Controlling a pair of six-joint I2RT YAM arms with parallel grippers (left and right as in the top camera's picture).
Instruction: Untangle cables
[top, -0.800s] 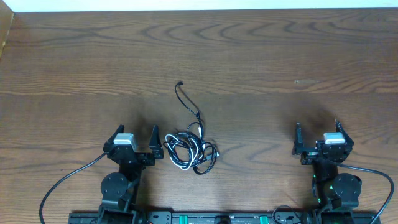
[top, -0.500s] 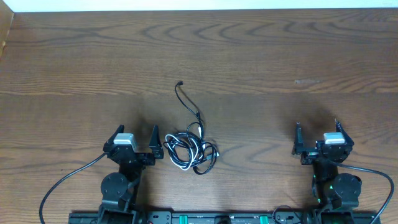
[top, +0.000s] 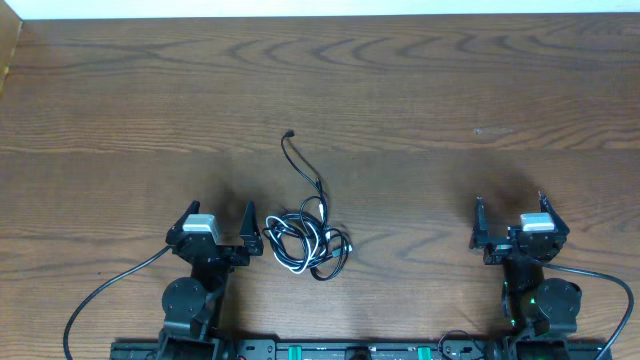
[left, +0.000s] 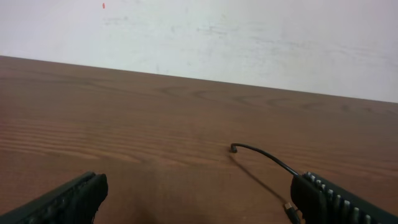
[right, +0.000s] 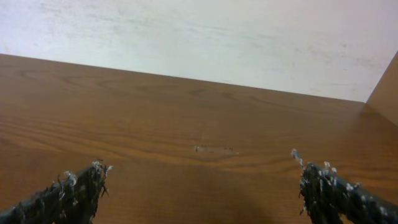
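While the cables (top: 305, 240) sit bunched, your untangling is not yet begun.
Left tool (top: 219, 212) and right tool (top: 510, 204): both wide, empty.

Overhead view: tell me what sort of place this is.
Likely a robotics lab bench: a wooden table, the left pincer and right pincer open at its near edge, tangled cables beside the left one, a plain white wall beyond.

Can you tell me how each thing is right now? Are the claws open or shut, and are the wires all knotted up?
cables: tangled in one heap on the table, not held.
loose cable end: stretched out away from the heap, lying free.
left gripper: open, empty, right beside the heap.
right gripper: open, empty, well apart from the cables.
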